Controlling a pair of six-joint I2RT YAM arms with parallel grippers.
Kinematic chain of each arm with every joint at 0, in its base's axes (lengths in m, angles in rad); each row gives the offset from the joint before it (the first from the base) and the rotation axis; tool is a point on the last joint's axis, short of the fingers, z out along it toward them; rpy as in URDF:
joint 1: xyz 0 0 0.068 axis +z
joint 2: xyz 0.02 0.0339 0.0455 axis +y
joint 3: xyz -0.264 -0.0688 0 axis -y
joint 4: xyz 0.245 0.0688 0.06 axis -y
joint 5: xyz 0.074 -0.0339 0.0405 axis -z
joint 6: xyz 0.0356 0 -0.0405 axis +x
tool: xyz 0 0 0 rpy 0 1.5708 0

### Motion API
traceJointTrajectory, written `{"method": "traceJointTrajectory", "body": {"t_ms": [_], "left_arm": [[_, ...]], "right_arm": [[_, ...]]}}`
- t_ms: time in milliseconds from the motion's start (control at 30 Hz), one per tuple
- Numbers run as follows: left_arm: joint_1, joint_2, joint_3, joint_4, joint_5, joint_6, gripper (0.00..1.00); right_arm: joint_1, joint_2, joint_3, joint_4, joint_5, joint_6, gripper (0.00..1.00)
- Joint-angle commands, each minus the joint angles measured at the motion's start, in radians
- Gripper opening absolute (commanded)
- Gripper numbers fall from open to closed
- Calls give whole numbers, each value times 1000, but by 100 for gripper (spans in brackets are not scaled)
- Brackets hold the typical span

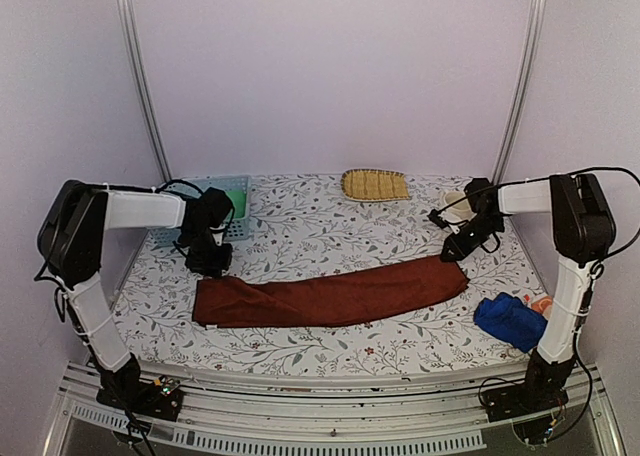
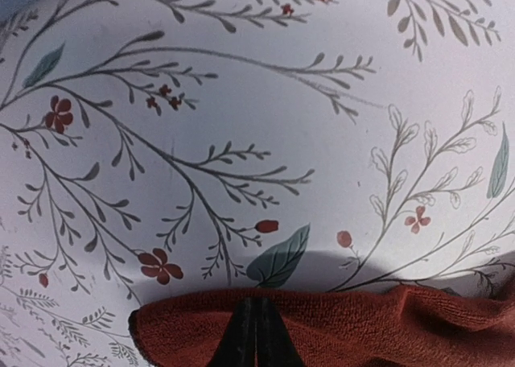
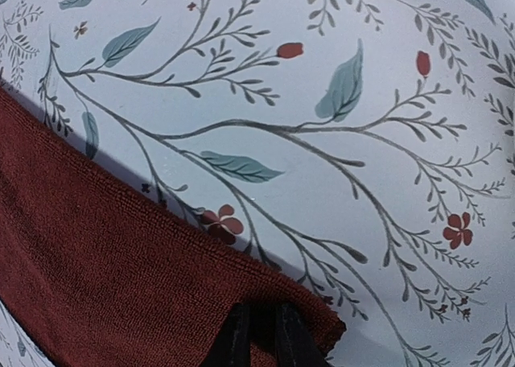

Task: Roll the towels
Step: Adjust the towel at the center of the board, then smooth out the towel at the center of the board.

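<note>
A dark reddish-brown towel [image 1: 330,296] lies stretched out long across the middle of the table. My left gripper [image 1: 210,264] is at its left end; in the left wrist view the gripper [image 2: 256,303] is nearly shut, its tips at the towel's [image 2: 362,327] far edge. My right gripper [image 1: 452,253] is at the right end. There the gripper [image 3: 261,311] is partly open at the corner of the towel [image 3: 96,262], which casts a shadow on the table. A blue towel [image 1: 510,321] and an orange towel [image 1: 543,304] lie bunched at the right. A green towel [image 1: 238,201] sits in the basket.
A pale blue perforated basket [image 1: 215,231] stands at the back left, just behind my left gripper. A yellow woven straw tray [image 1: 375,184] lies at the back middle. The floral table cover [image 1: 320,236] shows bare between them and the brown towel.
</note>
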Motion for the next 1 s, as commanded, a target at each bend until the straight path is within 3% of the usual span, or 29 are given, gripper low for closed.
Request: {"method": "traceJointTrajectory", "body": {"t_ms": [0, 167, 367, 600, 967], "left_arm": [[11, 21, 47, -14, -20, 27, 7], [11, 6, 82, -12, -20, 26, 12], [-21, -85, 62, -16, 36, 27, 14], [-119, -227, -113, 5, 188, -36, 0], [-147, -274, -374, 50, 216, -170, 0]], "right_arm": [[-59, 26, 12, 44, 173, 62, 14], [-74, 27, 79, 52, 218, 91, 13], [-72, -80, 79, -28, 29, 78, 22], [-73, -228, -68, -113, -67, -37, 24], [-114, -196, -291, -79, 167, -93, 20]]}}
